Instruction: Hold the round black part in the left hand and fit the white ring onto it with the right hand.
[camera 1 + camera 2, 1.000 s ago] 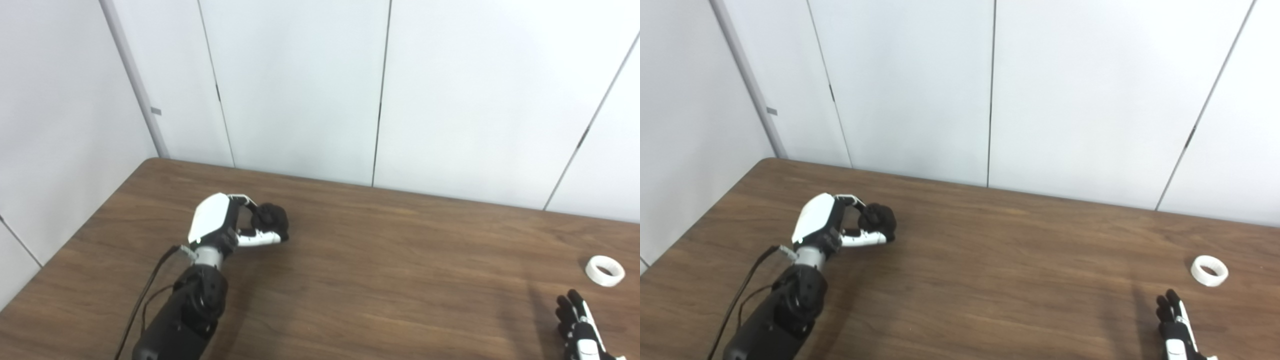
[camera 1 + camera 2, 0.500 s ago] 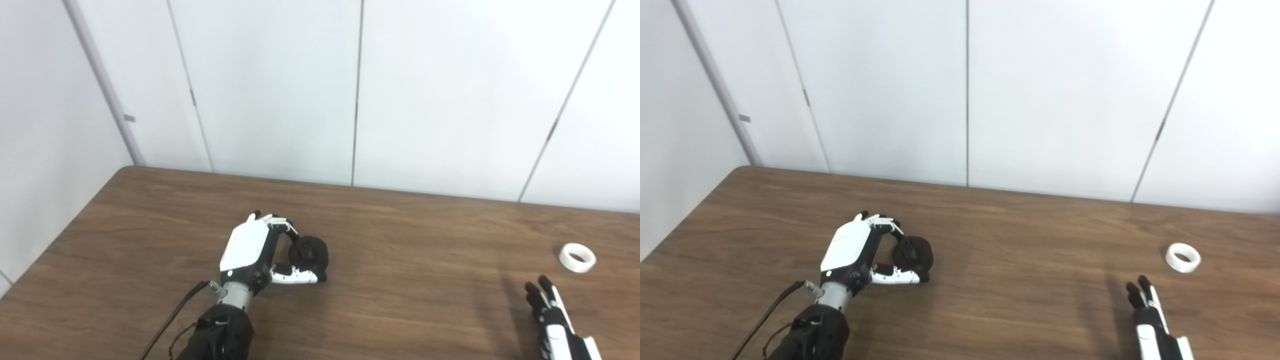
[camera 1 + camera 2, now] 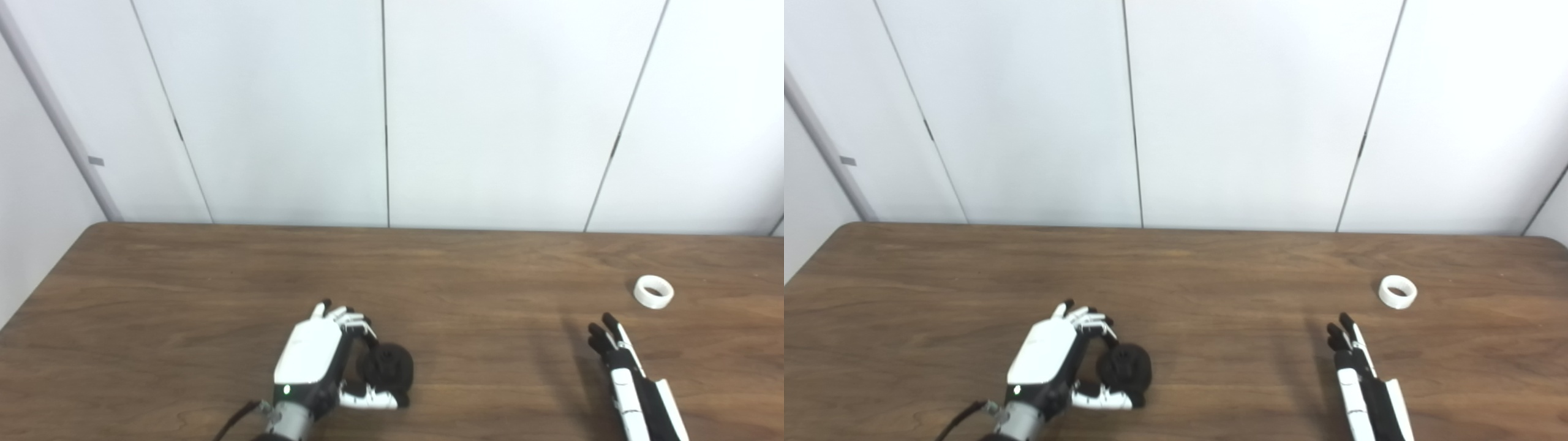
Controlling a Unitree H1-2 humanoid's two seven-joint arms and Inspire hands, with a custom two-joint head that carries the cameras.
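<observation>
The round black part [image 3: 387,367] is low in the picture, left of the middle, held just over the table between the fingers and thumb of my left hand [image 3: 312,361], which is shut on it. The white ring [image 3: 653,291] lies flat on the brown table at the right. My right hand [image 3: 621,367] is seen edge-on below and left of the ring, clearly apart from it. Its fingers stretch straight out toward the far side and it holds nothing. In the right eye view the ring [image 3: 1397,291] and the right hand [image 3: 1360,380] show the same gap.
The brown wooden table [image 3: 478,275] runs across the whole width, with its rounded far-left corner [image 3: 95,225] in view. White wall panels [image 3: 386,110] stand right behind its far edge. A black cable trails from the left wrist at the bottom edge.
The camera has swung to the right, shifting the whole picture. My left hand has carried the black part toward the near middle of the table. More of the right hand has come into view.
</observation>
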